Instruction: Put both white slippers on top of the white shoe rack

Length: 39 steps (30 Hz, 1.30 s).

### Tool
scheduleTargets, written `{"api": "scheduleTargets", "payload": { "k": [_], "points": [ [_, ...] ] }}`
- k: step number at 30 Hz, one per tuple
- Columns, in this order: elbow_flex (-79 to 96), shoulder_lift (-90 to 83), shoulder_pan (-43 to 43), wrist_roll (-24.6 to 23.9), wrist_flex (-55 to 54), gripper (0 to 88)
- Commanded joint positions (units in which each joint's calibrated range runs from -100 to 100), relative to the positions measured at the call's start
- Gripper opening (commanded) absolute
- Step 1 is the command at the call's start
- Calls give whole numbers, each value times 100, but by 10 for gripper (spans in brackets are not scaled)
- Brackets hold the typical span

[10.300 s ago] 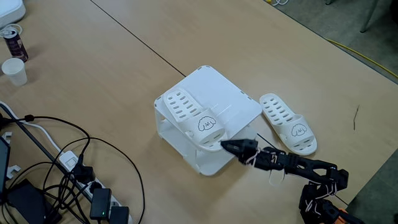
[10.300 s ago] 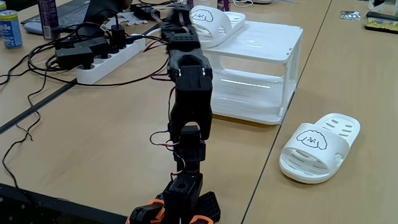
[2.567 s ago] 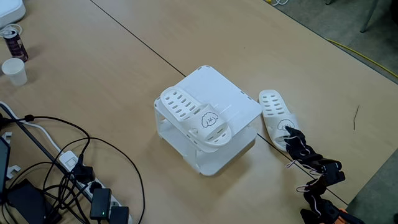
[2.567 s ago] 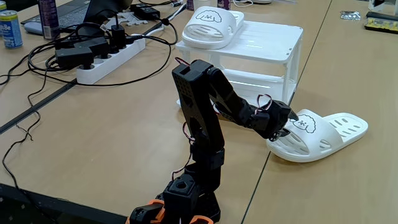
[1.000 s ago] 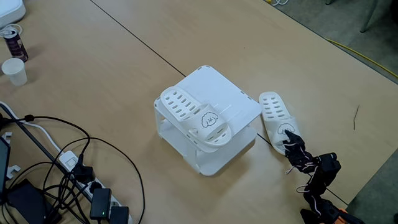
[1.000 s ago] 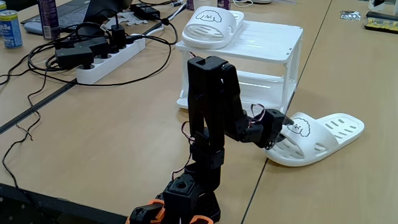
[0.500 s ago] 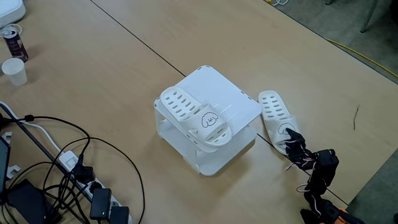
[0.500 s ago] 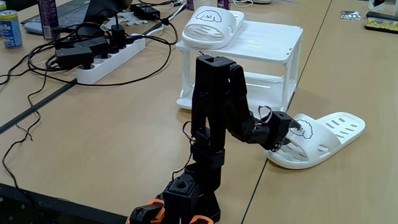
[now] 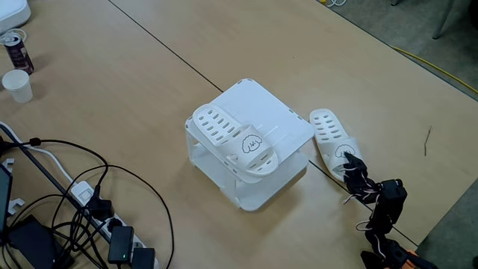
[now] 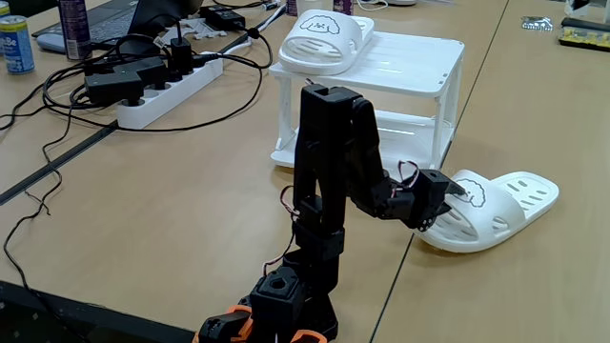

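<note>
Tan table point(image 9: 112, 67) open beyond rack point(image 10: 410, 57) | tool point(image 10: 456, 191) clamps floor-side slipper's point(image 10: 510, 205) strap

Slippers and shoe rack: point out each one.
Slipper on the rack point(image 9: 237, 142), a fixed view, on its strap.
Slipper on the table point(image 10: 510, 202), a fixed view, on its perforated footbed.
White shoe rack point(image 9: 276, 112), a fixed view, on its bare top.

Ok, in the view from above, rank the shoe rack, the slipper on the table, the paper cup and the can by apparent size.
1. White shoe rack, clearly largest.
2. Slipper on the table, partly covered by the gripper.
3 and 4. Paper cup and can: both small and look close in size, so I won't rank them.
</note>
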Motion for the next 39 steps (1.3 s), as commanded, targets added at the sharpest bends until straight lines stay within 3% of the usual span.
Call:
{"api": "scheduleTargets", "payload": {
  "k": [1, 8, 16, 31, 39],
  "points": [
    [-99, -581, -100, 42, -19, 8],
    [-342, -2054, -34, 42, 551, 8],
    [-1398, -3467, -26, 42, 2673, 8],
    [-3752, -3577, -43, 42, 4589, 8],
    [-4203, -3568, -306, 42, 4951, 8]
  ]
}}
